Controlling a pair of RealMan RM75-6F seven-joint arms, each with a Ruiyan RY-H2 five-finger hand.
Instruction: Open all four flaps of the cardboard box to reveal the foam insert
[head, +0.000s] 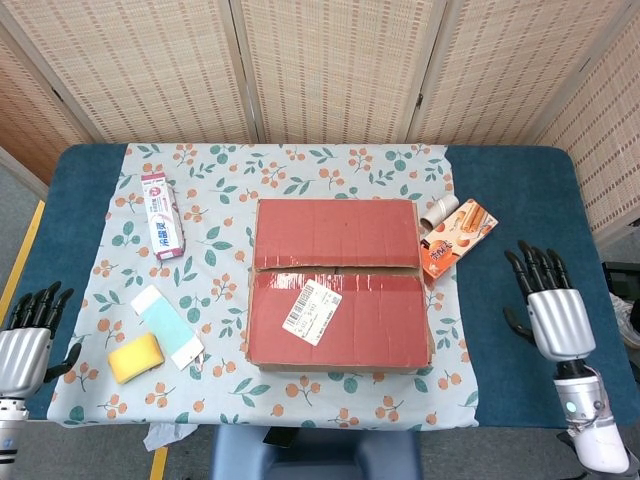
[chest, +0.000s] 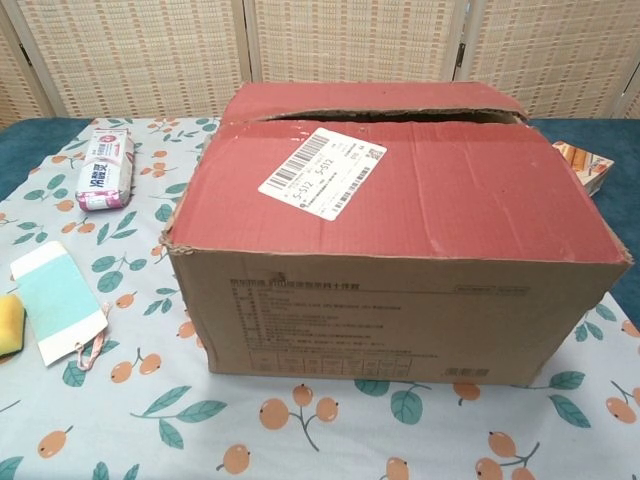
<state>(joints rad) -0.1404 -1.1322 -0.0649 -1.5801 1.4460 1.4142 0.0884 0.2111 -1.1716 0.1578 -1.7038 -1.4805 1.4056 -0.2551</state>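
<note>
The cardboard box (head: 338, 285) stands in the middle of the table with its two red top flaps folded down and a narrow gap (chest: 380, 117) between them. A white shipping label (chest: 322, 171) is stuck on the near flap. No foam shows. My left hand (head: 25, 340) hovers at the table's front left corner, fingers spread and holding nothing. My right hand (head: 550, 310) hovers over the blue cloth to the right of the box, fingers spread and holding nothing. Neither hand touches the box, and the chest view shows neither.
A toothpaste box (head: 163, 214) lies at the left. Nearer the front left are a teal and white card (head: 167, 326) and a yellow sponge (head: 135, 357). An orange snack box (head: 457, 238) and a cardboard roll (head: 438, 210) sit by the box's far right corner.
</note>
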